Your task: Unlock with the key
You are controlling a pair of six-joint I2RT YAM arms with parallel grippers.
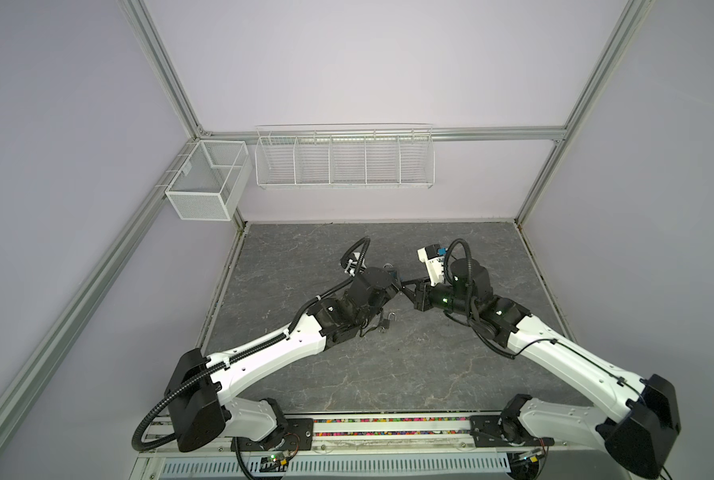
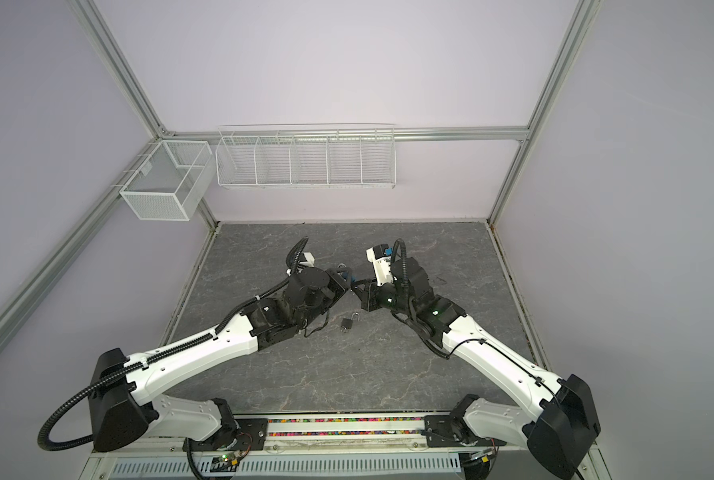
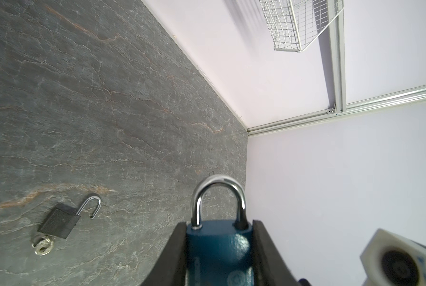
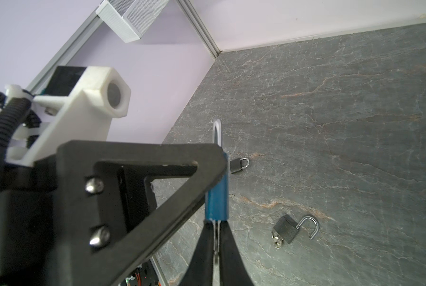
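The left end effector fills much of the foreground of the right wrist view. The right end effector's fingers are pinched tight on the thin silver key [image 4: 216, 239], whose blade meets the underside of the blue padlock [image 4: 217, 195]; how deep it sits cannot be told. The left end effector [image 3: 219, 226] clamps that padlock's body between its pads, and the shackle [image 3: 218, 198] has both legs down in the body. The lock hangs above the counter [image 2: 388, 374] around its middle, between the two arms. Nearer, on the counter, lies an open black padlock [image 2: 348, 323] with a small key [image 3: 42, 245] in it. A closed black padlock [image 4: 238, 165] lies apart from it. A wire rack [image 2: 305, 166] hangs on the far wall.
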